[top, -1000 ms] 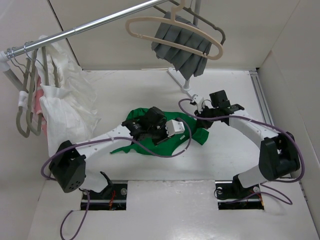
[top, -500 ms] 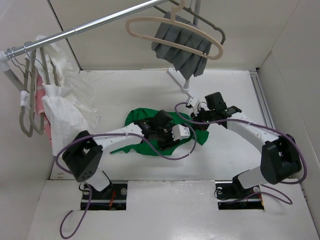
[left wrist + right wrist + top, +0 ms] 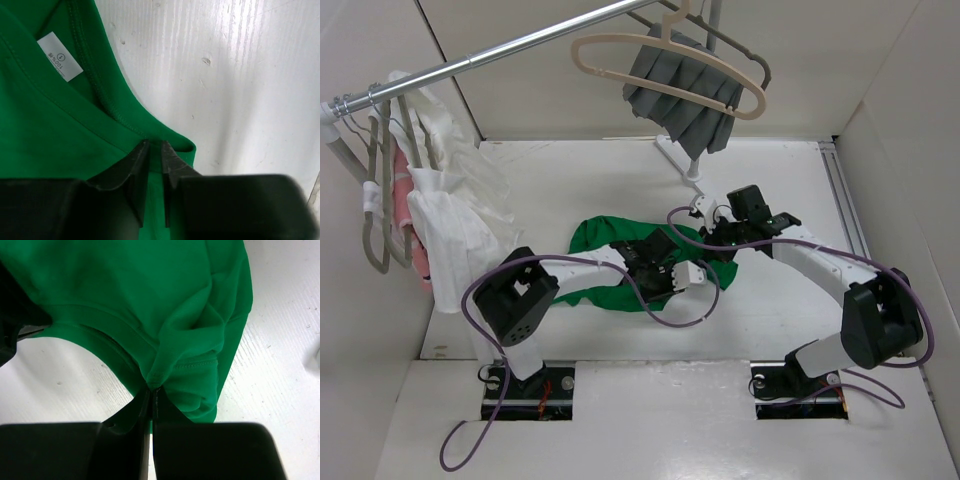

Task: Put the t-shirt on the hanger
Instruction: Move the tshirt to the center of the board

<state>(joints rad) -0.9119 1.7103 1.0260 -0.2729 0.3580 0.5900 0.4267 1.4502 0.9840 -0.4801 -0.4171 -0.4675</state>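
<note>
The t-shirt (image 3: pixel 603 240) is lying crumpled on the table (image 3: pixel 580 175), well apart from the hanger (image 3: pixel 620 40), which is hanging on the rail (image 3: pixel 520 45) above. The left gripper (image 3: pixel 155 145) is closing on the collar edge. The right gripper (image 3: pixel 151 390) is clamping a bunched fold. Two-point holding will probably serve to lift and spread the neck opening.

This is looking like a robotics lab test cell rather than a home. Plain white panels (image 3: pixel 545 105) are walling in a white-painted table (image 3: pixel 590 180), and two robot arms (image 3: pixel 570 266) trailing purple cables (image 3: pixel 464 302) are sitting bolted at its near edge. A metal clothes rail (image 3: pixel 500 50) is crossing overhead, carrying grey hangers (image 3: pixel 362 240), white garments (image 3: pixel 450 230), a cream hanger (image 3: pixel 610 39) and a grey pleated cloth (image 3: pixel 685 100).
</note>
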